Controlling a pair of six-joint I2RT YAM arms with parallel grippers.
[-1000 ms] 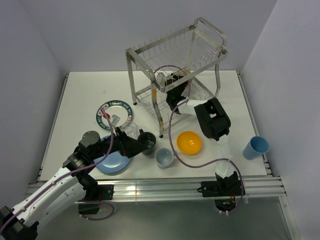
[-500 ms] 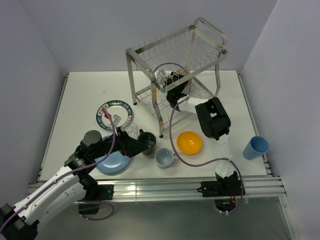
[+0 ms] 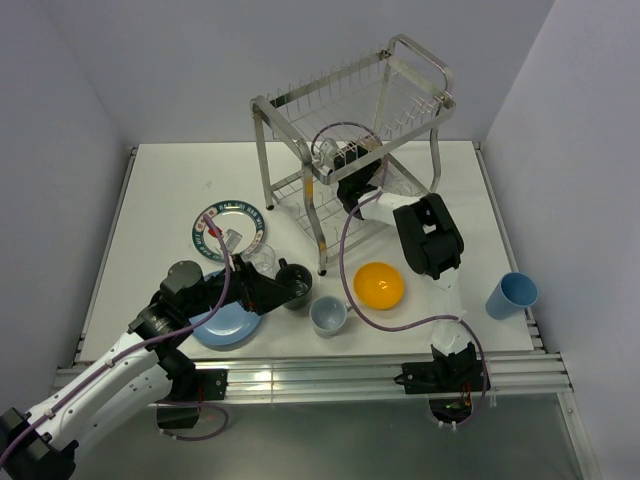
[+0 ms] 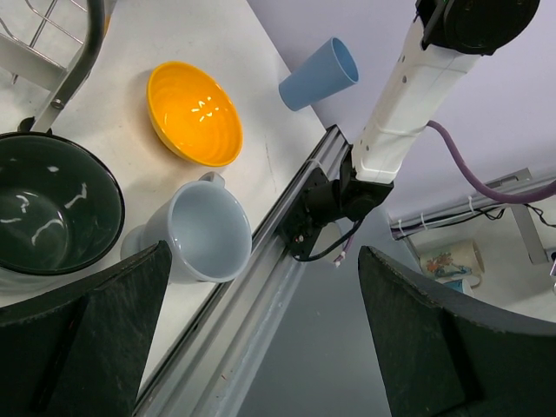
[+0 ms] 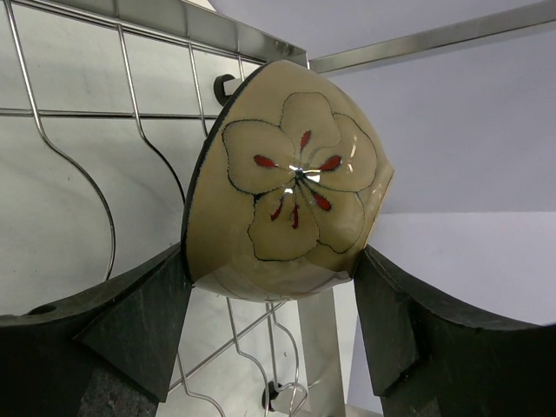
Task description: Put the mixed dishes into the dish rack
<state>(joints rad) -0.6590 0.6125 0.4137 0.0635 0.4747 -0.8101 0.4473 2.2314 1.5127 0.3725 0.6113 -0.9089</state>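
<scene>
- right gripper (image 5: 271, 256) clamps a cream flower-painted bowl (image 5: 295, 174) between both fingers, within the dish rack (image 3: 322, 230), below its upper tier;
- left gripper (image 4: 265, 252) spread wide, holding nothing, above the dark mug (image 4: 52, 204) just in front of the rack;
- orange bowl (image 3: 379, 284), pale grey-blue mug (image 3: 328, 315), blue cup (image 3: 511, 295) and light blue plate (image 3: 222, 325) stand in front of the rack, outside it

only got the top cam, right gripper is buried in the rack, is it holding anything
observer: yes, the right wrist view shows the right gripper shut on a cream flower-painted dish.
operator: is it seated in the rack yet
observer: cannot tell; the dish rack wires show just behind it, with no contact visible.
operator: left gripper got anything
observer: no, the left wrist view shows the left gripper open, with nothing between its fingers.
</scene>
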